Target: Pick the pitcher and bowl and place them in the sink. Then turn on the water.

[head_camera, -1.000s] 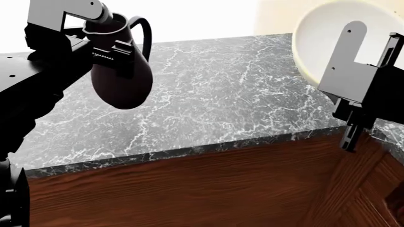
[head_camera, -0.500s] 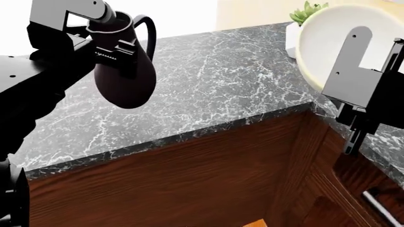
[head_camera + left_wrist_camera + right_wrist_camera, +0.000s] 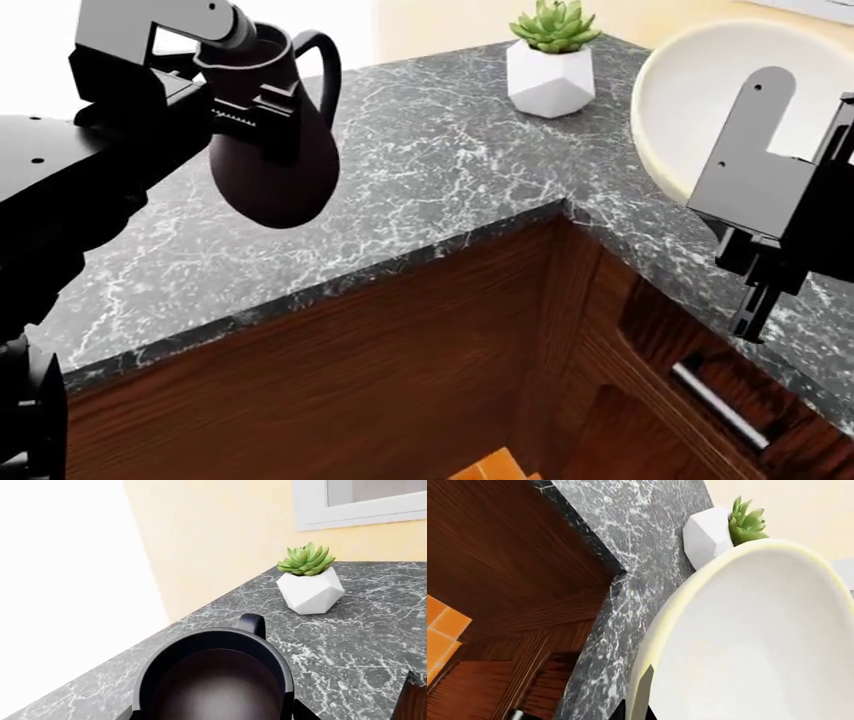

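At upper left of the head view, the left gripper (image 3: 254, 110) is clamped on the pitcher (image 3: 274, 150), its fingers pressing the neck and upper body, belly hanging below. At right, the right gripper (image 3: 781, 215) pinches the rim of the tilted bowl (image 3: 694, 90), lifted above the marble counter (image 3: 441, 160).

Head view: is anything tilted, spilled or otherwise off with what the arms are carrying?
The bowl in the right end effector is tipped steeply on its side, its opening facing the camera rather than up. The pitcher in the left end effector hangs roughly upright. No spill or damage shows; the succulent pot stands upright on the counter.
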Robot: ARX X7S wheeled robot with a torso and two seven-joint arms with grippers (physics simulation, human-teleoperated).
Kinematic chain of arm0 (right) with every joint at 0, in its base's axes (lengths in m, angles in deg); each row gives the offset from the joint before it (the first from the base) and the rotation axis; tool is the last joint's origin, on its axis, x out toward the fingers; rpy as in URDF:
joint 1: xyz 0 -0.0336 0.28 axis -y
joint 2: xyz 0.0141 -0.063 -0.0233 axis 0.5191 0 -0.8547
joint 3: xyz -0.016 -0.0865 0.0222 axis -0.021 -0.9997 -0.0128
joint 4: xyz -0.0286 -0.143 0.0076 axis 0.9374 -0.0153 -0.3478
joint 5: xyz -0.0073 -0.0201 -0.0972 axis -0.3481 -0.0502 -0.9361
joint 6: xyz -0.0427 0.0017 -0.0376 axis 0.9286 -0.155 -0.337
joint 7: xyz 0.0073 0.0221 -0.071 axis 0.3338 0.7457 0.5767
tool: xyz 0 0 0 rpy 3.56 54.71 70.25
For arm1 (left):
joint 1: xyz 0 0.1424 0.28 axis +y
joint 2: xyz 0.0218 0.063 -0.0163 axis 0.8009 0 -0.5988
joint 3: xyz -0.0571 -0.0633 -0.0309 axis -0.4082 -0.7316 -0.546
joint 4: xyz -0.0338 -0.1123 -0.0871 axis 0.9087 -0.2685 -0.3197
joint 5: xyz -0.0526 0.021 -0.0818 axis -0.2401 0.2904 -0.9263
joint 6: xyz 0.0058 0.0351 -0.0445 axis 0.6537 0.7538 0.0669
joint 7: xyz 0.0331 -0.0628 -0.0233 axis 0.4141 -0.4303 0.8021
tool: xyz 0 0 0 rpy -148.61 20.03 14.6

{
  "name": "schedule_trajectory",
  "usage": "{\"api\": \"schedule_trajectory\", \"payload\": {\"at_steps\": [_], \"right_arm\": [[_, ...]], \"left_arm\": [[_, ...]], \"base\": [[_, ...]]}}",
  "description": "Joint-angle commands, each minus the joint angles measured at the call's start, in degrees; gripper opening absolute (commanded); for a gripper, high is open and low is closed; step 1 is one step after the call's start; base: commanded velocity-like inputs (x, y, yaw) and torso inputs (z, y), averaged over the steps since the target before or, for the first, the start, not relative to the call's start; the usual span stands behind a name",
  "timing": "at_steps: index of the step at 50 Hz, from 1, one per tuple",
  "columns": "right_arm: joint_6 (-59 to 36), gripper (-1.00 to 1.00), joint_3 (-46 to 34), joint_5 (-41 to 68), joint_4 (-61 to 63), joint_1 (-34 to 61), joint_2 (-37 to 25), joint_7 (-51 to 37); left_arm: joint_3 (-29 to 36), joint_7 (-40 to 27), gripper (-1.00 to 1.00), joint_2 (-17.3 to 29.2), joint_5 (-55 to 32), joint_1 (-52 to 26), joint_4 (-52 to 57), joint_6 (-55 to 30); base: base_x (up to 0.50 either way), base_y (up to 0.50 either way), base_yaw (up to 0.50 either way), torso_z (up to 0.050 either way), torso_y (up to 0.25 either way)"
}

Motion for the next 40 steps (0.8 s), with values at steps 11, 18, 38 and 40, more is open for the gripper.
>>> {"api": "schedule_trajectory", "payload": {"at_steps": [11,18,38,40], "right_arm": [[-0.57,-1.00,1.65,-0.47,1.76,-0.12,-1.23,-0.37],[-1.09,-1.00,2.10,-0.09,2.49,-0.95,-1.45,-0.88],[-1.20,-1.00,2.29,0.25,2.73,-1.67,-1.96,-1.03],[-1.21,-1.00,2.30,0.26,2.73,-1.67,-1.99,-1.03]], "left_arm": [[-1.12,-1.53,-1.00,-0.14,0.00,-2.04,1.97,-1.04],[-1.47,-1.79,-1.00,-0.15,-0.39,-1.88,2.46,-1.36],[-1.63,-1.95,-1.00,0.07,-0.85,-1.40,2.45,-0.89],[-1.67,-1.97,-1.00,0.10,-0.88,-1.35,2.43,-0.81]], "base": [[0.00,0.00,-0.50,0.001,0.003],[0.00,0.00,-0.50,0.000,0.001],[0.00,0.00,-0.50,0.001,0.003],[0.00,0.00,-0.50,0.000,0.000]]}}
